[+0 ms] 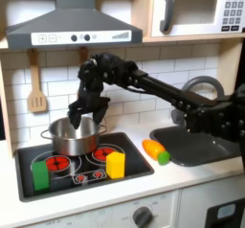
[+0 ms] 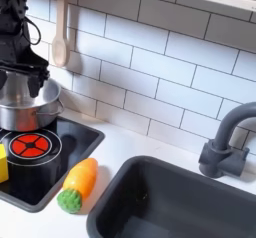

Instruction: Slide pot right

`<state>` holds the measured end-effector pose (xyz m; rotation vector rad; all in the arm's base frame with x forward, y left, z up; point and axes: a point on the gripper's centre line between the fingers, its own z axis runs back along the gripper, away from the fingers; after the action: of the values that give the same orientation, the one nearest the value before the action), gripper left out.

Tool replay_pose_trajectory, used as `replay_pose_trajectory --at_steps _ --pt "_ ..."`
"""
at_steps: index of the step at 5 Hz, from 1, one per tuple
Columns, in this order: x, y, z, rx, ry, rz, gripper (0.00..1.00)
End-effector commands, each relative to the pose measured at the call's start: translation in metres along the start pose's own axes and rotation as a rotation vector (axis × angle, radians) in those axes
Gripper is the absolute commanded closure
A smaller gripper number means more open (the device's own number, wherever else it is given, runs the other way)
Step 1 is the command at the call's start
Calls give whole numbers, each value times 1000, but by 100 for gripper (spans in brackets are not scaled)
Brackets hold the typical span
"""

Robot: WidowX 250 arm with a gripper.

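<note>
A toy kitchen stood against a white tiled wall. On the black stovetop (image 1: 134, 174), a green block (image 1: 40, 174) stood at the front left corner and a yellow block (image 1: 116, 164) near the front right. A toy carrot (image 2: 79, 185) lay on the counter between stovetop and sink (image 2: 190, 204). A wooden spatula (image 1: 36, 86) hung on the wall.

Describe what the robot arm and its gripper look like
The arm is black all over, built of blocky, boxy segments joined at chunky joints, with a matte finish. The gripper is black too, ending in two flat fingers. Thin dark cables seem to run along the links. No markings or labels are legible in either exterior view.
</note>
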<state>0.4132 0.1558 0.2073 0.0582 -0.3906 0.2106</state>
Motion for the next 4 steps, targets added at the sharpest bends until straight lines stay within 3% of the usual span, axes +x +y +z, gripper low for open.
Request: replay_pose_trajectory --at_steps 1,2,4 --pt "0 -3 -15 6 14 -15 0" --pt "5 0 -15 9 -3 -10 0" --pt "0 1 -36 6 38 -14 0"
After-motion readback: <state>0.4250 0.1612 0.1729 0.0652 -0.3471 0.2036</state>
